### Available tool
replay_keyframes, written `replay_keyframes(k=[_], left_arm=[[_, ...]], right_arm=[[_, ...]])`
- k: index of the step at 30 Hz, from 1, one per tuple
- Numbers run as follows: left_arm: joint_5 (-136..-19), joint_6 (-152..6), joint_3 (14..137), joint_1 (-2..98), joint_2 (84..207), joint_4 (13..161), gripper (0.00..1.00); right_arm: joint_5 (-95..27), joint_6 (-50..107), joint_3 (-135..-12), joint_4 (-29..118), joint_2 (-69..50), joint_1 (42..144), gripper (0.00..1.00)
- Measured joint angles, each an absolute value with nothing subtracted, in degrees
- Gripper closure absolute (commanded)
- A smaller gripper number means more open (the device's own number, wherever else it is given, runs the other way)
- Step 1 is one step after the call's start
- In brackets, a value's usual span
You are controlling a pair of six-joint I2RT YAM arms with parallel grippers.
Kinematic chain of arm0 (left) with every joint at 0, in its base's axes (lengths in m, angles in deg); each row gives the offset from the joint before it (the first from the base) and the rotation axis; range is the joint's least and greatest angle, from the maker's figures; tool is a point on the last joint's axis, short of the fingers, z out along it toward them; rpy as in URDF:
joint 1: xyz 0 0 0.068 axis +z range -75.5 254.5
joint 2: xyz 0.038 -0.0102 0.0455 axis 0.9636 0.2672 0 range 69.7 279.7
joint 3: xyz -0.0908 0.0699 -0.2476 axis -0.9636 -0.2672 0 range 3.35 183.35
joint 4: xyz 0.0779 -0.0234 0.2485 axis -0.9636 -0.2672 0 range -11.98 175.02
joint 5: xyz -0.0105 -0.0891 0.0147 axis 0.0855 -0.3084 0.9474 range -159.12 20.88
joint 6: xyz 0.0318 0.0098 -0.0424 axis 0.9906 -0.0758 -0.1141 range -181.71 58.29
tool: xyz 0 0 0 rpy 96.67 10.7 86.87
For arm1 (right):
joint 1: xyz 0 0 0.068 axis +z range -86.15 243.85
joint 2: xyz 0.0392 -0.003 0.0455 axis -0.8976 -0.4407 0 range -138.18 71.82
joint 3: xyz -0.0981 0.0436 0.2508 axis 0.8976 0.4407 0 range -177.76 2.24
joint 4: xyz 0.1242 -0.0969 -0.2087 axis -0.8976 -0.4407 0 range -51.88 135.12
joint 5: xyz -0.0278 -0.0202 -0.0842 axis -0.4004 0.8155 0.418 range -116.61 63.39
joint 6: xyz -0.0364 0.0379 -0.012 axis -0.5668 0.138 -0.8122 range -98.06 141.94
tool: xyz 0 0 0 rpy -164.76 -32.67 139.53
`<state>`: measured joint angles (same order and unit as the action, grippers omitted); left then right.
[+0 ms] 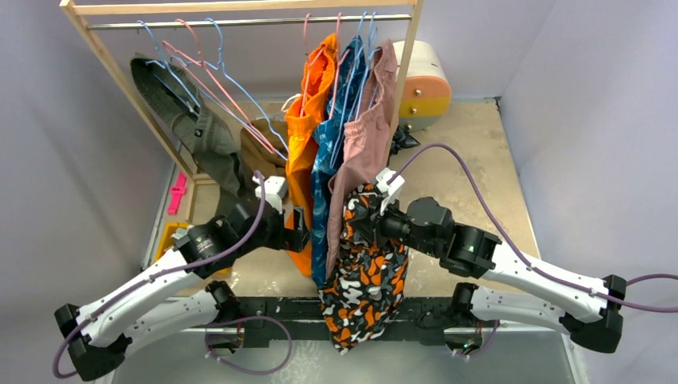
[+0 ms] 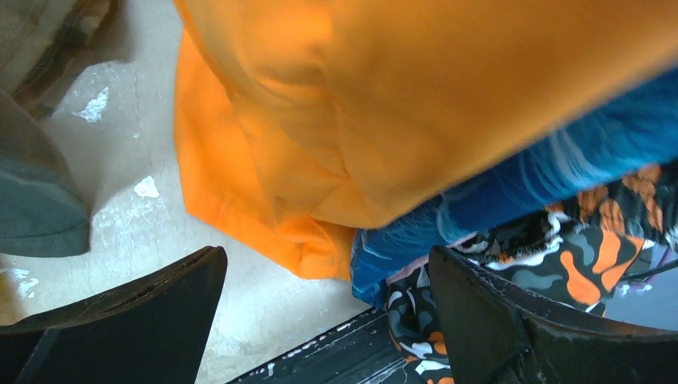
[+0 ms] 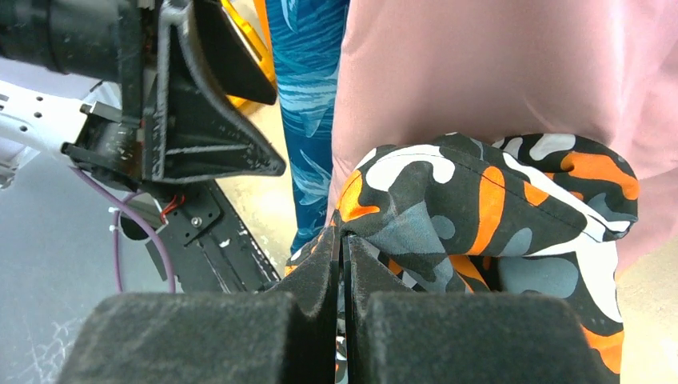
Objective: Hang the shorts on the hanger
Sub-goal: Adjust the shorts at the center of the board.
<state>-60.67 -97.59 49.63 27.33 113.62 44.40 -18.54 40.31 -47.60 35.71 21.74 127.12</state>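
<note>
The shorts (image 1: pixel 364 280), a black, orange, grey and white camouflage print, hang from my right gripper (image 1: pixel 361 220) in front of the rack. In the right wrist view that gripper (image 3: pixel 342 238) is shut on a fold at the top of the shorts (image 3: pixel 480 200). My left gripper (image 1: pixel 302 232) stands open just left of them, beside the hem of the plain orange shorts (image 1: pixel 308 120). Nothing sits between its fingers (image 2: pixel 326 266), and the camouflage shorts (image 2: pixel 592 248) show past its right finger. A light-blue hanger (image 1: pixel 240 94) at the rail's left end holds a grey garment.
Orange shorts (image 2: pixel 400 104), a blue patterned garment (image 1: pixel 332 152) and dusty-pink shorts (image 1: pixel 364 136) hang together on the wooden rack (image 1: pixel 240 6). Pink-red hangers (image 1: pixel 209 76) and a grey garment (image 1: pixel 180 108) hang at the left. A white, orange and yellow cylinder (image 1: pixel 422 80) stands back right.
</note>
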Motion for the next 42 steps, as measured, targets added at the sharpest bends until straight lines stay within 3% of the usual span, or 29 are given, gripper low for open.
replay_keyframes(k=[4,15,20,25,30,36,42], left_arm=[[-54.53,-99.91,49.74,20.33,112.27,43.28,0.01],[-52.80,-100.63,56.21,17.18,112.31,38.89,0.01],[-49.96,-100.08,60.39,5.25,117.34,39.54,0.01],[-39.56,-97.72,73.46,-9.74,127.24,38.21,0.01],[-29.85,-91.87,86.07,-12.65,135.37,38.47,0.00],[-21.55,-89.24,82.68,-12.63,130.61,42.06,0.00],[-23.88,-89.13,71.45,-12.63,115.39,48.22,0.00]], right_arm=[[-18.56,40.38,-46.99,35.52,21.72,127.12,1.00],[-18.63,40.31,-46.97,35.50,21.54,127.12,1.00],[-18.60,40.33,-46.97,35.52,21.54,127.12,1.00],[-18.56,40.31,-46.97,35.52,21.54,127.12,1.00],[-18.54,40.27,-46.97,35.52,21.54,127.12,1.00],[-18.71,40.27,-47.01,35.36,22.02,127.12,1.00],[-23.63,40.29,-47.69,34.23,26.22,127.12,1.00]])
